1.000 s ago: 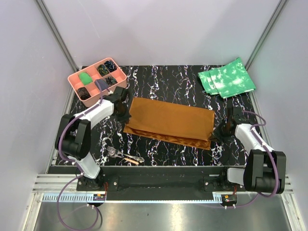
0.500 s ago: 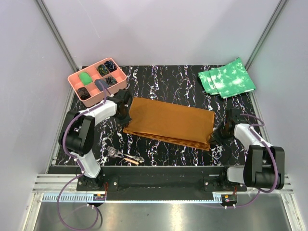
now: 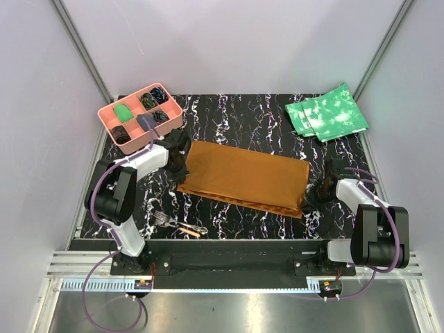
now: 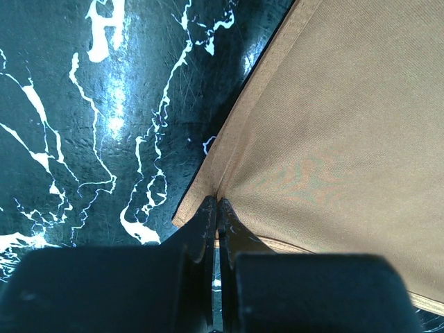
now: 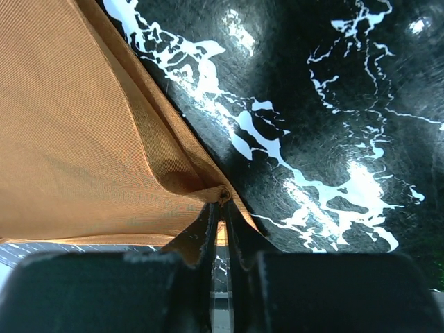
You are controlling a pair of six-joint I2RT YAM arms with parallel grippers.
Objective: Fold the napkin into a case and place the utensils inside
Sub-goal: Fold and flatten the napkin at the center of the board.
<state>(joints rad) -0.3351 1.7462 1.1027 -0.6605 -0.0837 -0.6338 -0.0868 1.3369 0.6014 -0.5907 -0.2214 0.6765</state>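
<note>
Napkin: the plain rust-brown soft cloth napkin (image 3: 243, 179) lay folded into a broad oblong across the middle of the black, white-veined marble table (image 3: 229, 114), not yet a narrow case.
Left gripper: the left gripper (image 4: 217, 205) was clamped tight on the napkin's left edge.
Right gripper: the right gripper (image 5: 222, 205) had its fingers almost together, nipping the near right corner, where the cloth puckered.
Handling: it looked light, limp and matte, likely to sag, and its layers could slip apart.
Where to hold: corners and hems seemed best, pinching every layer.
Utensils: the small silver fork (image 3: 165, 220) and the slim orange-tipped piece (image 3: 191, 229) lay by the table's front-left edge, apart from the napkin.
</note>
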